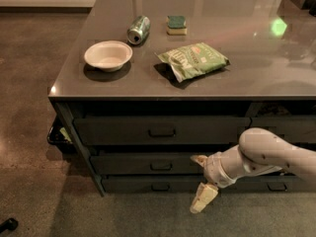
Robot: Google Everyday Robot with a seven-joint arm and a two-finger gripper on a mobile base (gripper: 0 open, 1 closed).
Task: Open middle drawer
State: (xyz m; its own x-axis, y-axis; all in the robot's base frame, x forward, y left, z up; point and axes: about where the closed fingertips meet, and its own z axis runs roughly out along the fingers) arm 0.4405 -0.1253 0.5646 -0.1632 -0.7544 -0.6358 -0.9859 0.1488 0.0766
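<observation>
The middle drawer (128, 163) is a dark grey flat front with a small loop handle (161, 166), and it sits closed between the taller top drawer (118, 130) and the thin bottom drawer (128, 184). My gripper (201, 179) is on a white arm coming in from the right. It is low in front of the drawer fronts, just right of the middle handle and not touching it. Its fingers are spread apart, one fingertip (199, 158) level with the middle drawer and the other (204, 199) below the bottom drawer. It holds nothing.
On the grey countertop (247, 78) are a white bowl (108, 55), a tipped can (138, 29), a green chip bag (193, 59) and a sponge (176, 24). A second column of drawers (276, 127) is on the right. Dark clutter (57, 135) sits by the cabinet's left leg.
</observation>
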